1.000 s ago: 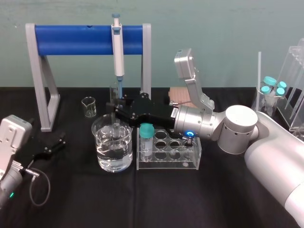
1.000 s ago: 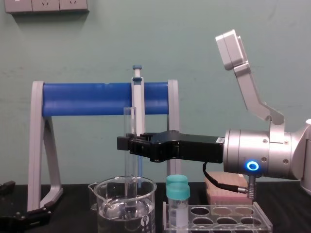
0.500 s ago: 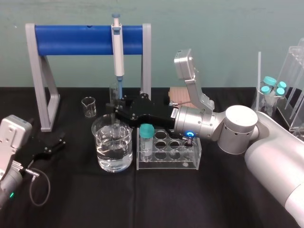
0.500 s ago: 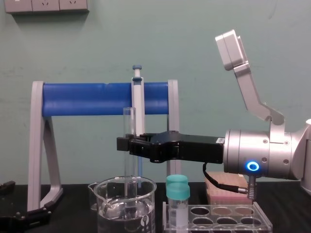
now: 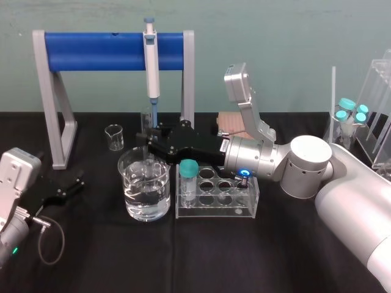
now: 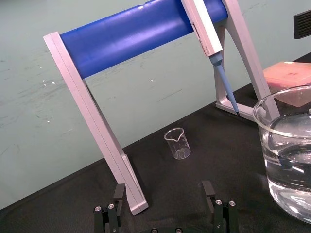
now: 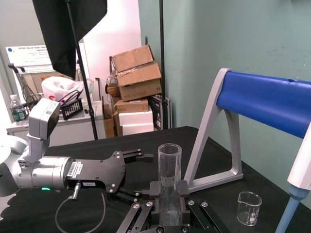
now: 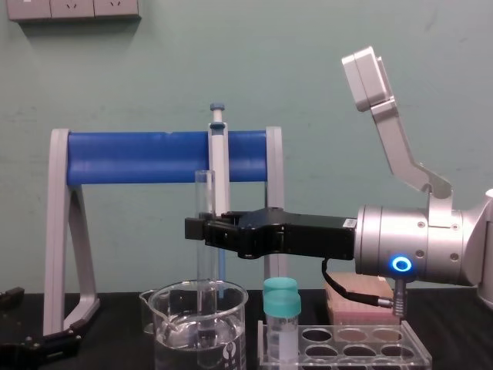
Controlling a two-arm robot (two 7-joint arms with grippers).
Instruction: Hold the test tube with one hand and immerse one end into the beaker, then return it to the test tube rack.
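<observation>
Head view: left gripper (image 5: 61,188) lay idle on the table (image 5: 275,256) at far left, fingers apart. Right of it stood the beaker (image 5: 145,192), part-filled with clear liquid. The test tube (image 8: 204,193) stood upright inside it, and in the chest view its lower end looked to be below the liquid line. The right gripper (image 8: 202,229), reaching in from the right, was clamped on the tube's middle. Just right of the beaker sat the test tube rack (image 5: 214,212), a teal-capped vial (image 5: 188,177) in its near-left hole. Judged to be the dipping step. Next move calls for a straight lift clear of the rim, then a shift right over an empty hole.
</observation>
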